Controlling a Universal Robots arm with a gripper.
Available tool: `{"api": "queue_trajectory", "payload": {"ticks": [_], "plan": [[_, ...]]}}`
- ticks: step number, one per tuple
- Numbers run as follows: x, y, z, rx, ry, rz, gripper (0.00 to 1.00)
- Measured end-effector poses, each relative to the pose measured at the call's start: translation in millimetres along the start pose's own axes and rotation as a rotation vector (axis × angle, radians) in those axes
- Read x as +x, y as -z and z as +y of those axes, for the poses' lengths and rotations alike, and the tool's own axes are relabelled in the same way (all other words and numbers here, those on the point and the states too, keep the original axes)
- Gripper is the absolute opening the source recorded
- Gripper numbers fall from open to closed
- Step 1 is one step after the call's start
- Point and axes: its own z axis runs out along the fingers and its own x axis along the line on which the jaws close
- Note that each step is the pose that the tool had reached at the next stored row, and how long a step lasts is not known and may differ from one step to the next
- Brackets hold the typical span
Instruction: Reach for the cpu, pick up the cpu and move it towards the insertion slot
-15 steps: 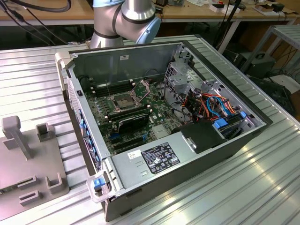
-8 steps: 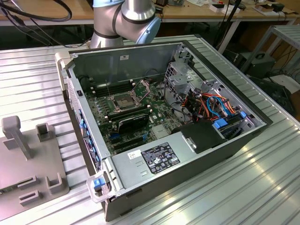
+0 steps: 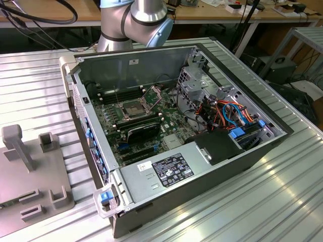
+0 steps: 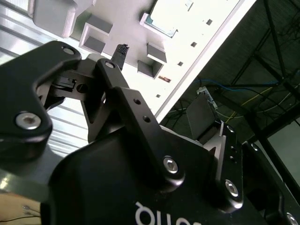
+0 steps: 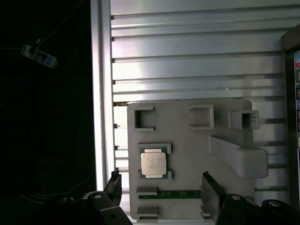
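The cpu, a small square chip with a dull silver face, lies flat in a holder on the grey fixture plate. In the first wrist view my gripper hangs above the plate, open, its two dark fingers spread wider than the chip with nothing between them. The second wrist view shows the cpu on the same plate beyond one fingertip. The insertion slot, a silver-framed socket with a dark centre, sits on the motherboard inside the open computer case, its lid raised.
A green memory stick lies on the fixture plate close to the cpu, among raised grey holders and a tall post. The ribbed metal table drops off just past the plate. Cables and drive bays fill the case's right side.
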Motion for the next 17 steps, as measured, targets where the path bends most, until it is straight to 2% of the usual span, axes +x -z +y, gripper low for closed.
{"api": "queue_trajectory", "payload": {"ticks": [10, 15, 17], "plan": [[0.0, -0.7, -1.0, -0.0002, 0.000, -0.0006, 0.78], [0.0, -7.5, -6.3, 0.0000, 0.000, -0.0004, 0.78], [1.8, -10.2, -7.8, -0.0001, 0.001, -0.0032, 0.78]]}}
